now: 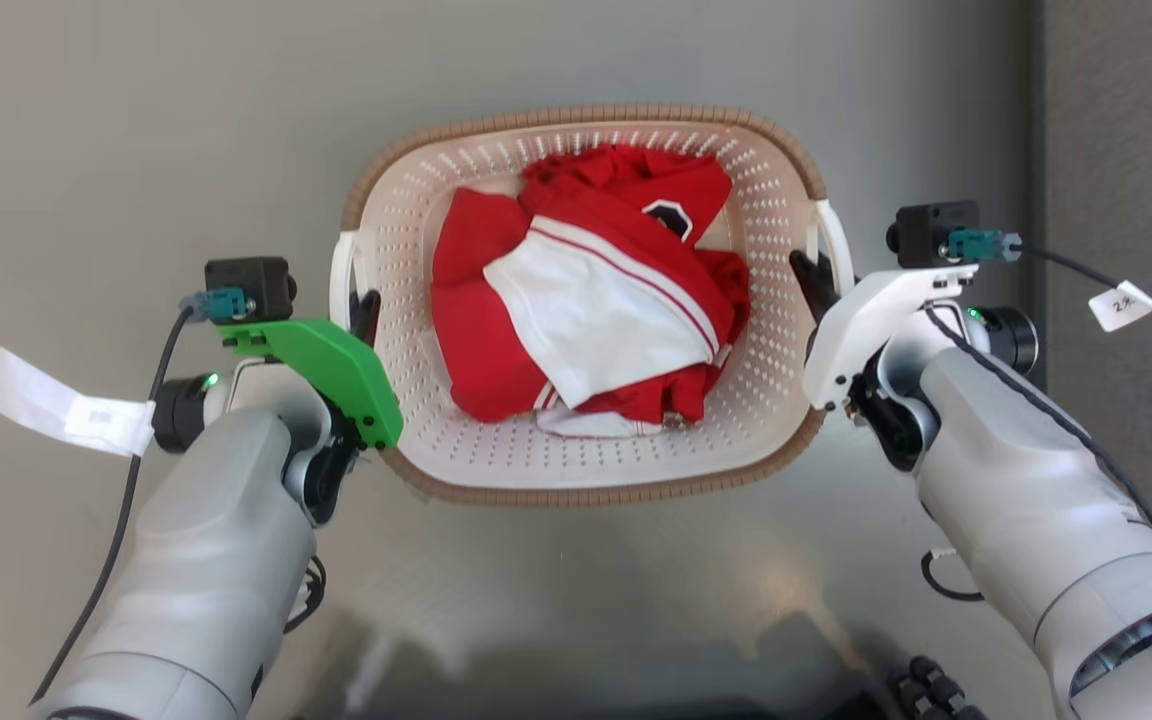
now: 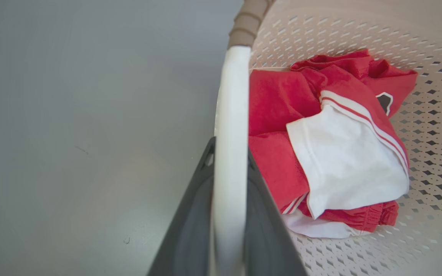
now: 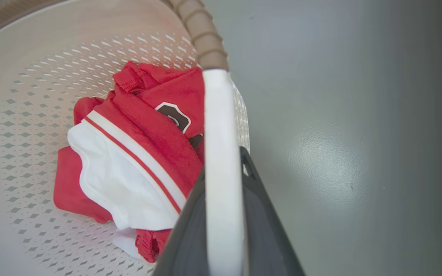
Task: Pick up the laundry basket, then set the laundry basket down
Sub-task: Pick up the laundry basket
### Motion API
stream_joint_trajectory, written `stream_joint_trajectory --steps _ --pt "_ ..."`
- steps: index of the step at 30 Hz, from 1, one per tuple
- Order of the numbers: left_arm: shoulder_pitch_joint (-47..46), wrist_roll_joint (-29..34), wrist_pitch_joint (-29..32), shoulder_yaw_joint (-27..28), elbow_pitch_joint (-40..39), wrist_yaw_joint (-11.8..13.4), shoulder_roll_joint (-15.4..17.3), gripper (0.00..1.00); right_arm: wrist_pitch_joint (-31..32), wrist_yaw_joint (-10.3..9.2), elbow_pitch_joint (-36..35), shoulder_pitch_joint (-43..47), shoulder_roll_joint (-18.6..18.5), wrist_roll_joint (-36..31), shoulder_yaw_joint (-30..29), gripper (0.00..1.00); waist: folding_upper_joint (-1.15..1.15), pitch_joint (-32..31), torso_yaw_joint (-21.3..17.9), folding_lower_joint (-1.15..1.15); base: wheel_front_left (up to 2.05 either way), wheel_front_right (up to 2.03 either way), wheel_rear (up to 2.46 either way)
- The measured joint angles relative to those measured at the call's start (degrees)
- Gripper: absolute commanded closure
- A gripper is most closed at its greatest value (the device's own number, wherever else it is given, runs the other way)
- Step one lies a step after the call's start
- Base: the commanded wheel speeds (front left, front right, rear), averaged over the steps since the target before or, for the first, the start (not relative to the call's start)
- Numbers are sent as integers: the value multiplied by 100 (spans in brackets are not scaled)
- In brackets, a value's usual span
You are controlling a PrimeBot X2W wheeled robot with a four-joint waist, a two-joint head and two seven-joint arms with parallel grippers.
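Note:
The laundry basket (image 1: 406, 200) lies between my two arms in the head view, cream and perforated with a brown woven-look rim (image 1: 586, 113). Red and white clothes (image 1: 586, 290) are heaped inside it. My left gripper (image 1: 366, 305) is shut on the basket's white left handle (image 1: 341, 275). In the left wrist view, the left gripper (image 2: 230, 151) has a dark finger on each side of that handle (image 2: 231, 107). My right gripper (image 1: 814, 272) is shut on the white right handle (image 1: 836, 240), and the right wrist view shows this gripper (image 3: 224, 159) clamping the handle (image 3: 217, 115). Whether the basket rests on the floor I cannot tell.
Smooth grey floor (image 1: 136, 130) surrounds the basket. A darker strip (image 1: 1126, 150) runs along the right side. My dark base (image 1: 816, 670) shows at the bottom edge. White tags hang from the wrist cables at the left (image 1: 56, 405) and right (image 1: 1121, 305).

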Motion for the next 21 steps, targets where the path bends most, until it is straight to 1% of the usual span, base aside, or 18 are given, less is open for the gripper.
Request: stream_joint_trajectory --steps 16,18,21 --pt "372 -381 421 -159 176 -19 91 100 437 -9 -75 341 7 617 472 100 0 -1196 -177 -1 0 0 0" --pt "443 -483 500 -175 198 -20 92 100 527 -45 -68 396 8 679 550 100 0 -1363 -206 -1 0 0 0" --pt "584 -545 606 -252 236 -20 102 100 665 -45 -65 513 9 769 667 100 0 -1609 -246 -1 0 0 0"
